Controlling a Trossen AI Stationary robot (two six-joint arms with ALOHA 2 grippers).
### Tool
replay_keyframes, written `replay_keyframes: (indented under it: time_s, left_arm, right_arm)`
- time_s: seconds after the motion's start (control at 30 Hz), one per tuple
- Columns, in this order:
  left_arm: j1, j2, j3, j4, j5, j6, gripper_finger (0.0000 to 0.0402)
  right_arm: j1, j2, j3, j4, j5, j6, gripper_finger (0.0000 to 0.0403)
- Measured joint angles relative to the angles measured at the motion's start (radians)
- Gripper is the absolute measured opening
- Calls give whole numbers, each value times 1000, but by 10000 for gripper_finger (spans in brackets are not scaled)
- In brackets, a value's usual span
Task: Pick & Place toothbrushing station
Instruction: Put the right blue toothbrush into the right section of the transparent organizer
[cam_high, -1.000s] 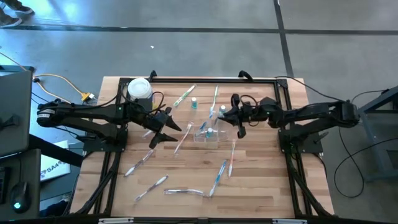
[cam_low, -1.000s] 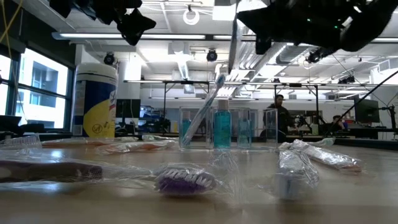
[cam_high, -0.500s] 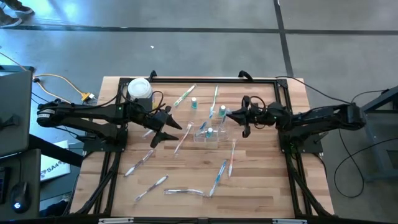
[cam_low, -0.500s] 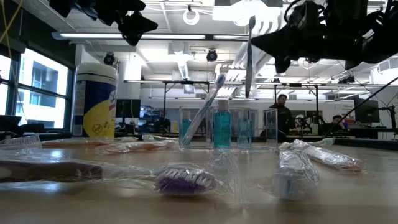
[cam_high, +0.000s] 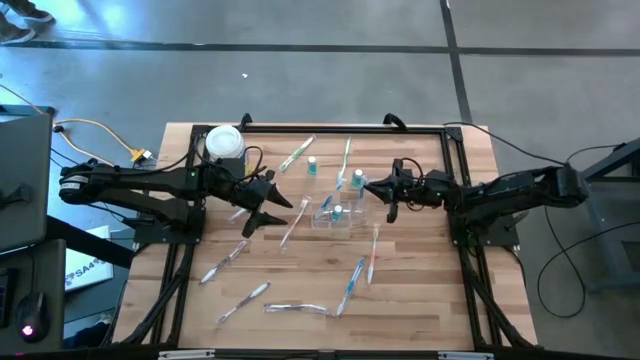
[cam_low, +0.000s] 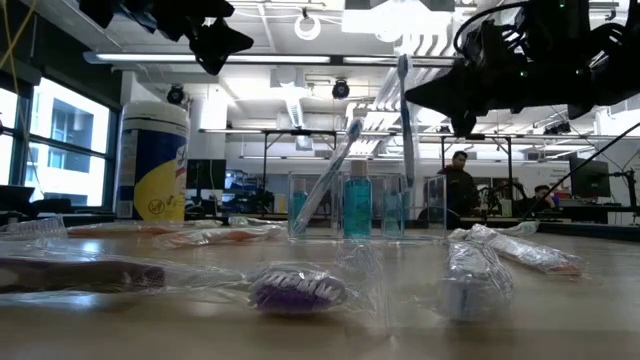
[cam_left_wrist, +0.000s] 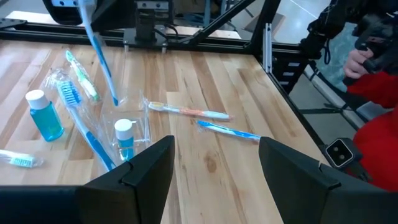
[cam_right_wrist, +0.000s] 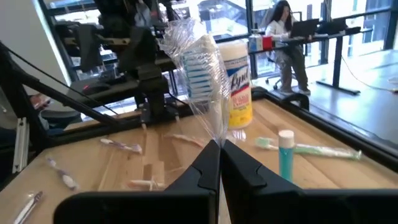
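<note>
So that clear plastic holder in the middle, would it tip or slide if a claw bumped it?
Probably both. The boxy see-through plastic holder looks thin-walled and light, so a nudge would likely slide it across the smooth wooden table. A blue toothbrush leans out of it above the rim, which may make it top-heavy and apt to tip.

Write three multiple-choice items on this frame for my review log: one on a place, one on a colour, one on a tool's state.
1. Where is the white tub?
A. table's far-left corner
B. inside the holder
C. near right edge

2. What colour is the liquid in the small bottle in the clear holder?
A. red
B. blue-green
C. yellow

3. What is the right tool doing?
A. open, empty
B. out of view
C. shut on a wrapped toothbrush

Answers: 1 A, the high view shows it there. 2 B, seen in the low view. 3 C, the right wrist view shows the fingers pinching it.
</note>
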Motion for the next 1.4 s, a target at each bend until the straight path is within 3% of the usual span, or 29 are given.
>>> replay_keyframes:
  time_s: [0.53,0.7,1.4]
  left_arm:
    - [0,0,0,3,0,-5,234]
    - [0,0,0,3,0,-19,234]
    - [0,0,0,3,1,-19,234]
  right_arm:
    - [8,279,0,293,20,20,3]
    - [7,331,1,303,49,14,3]
    - [8,361,1,295,25,16,3]
